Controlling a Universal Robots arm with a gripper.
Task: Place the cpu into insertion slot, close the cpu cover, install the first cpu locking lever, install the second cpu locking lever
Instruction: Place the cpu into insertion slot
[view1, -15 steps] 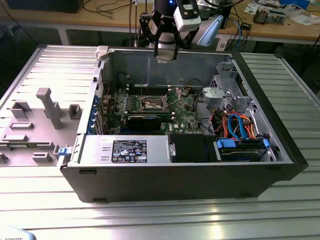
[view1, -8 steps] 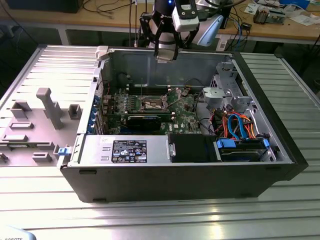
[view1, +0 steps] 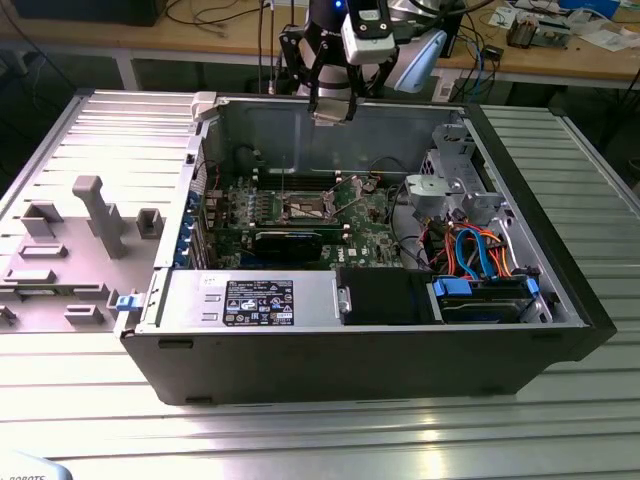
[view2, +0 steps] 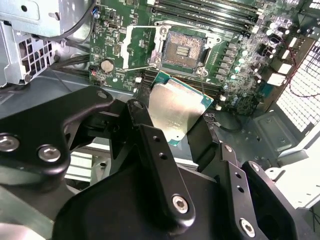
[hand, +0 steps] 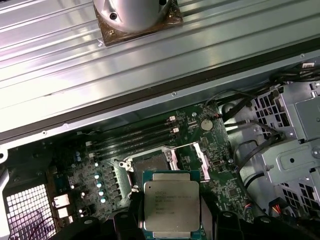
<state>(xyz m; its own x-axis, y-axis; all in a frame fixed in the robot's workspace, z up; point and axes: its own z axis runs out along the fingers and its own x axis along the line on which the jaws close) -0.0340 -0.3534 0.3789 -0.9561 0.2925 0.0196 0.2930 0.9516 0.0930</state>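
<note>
Hand (view2: 172, 127) clamps the cpu (hand: 171, 205) by opposite edges, metal top up, above the insertion slot (view2: 182, 48)

A lab: cable-strewn workbench (view1: 600, 62) behind a grooved metal table (view1: 300, 430).

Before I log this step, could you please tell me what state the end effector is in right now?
The end effector is closed on the chip, held clear above the open socket.

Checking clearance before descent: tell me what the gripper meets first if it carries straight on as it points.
Probably the green board near the open insertion slot: the gripper, clamping the cpu, points at the board with nothing seen between. Whether it lines up with the slot is unclear.
</note>
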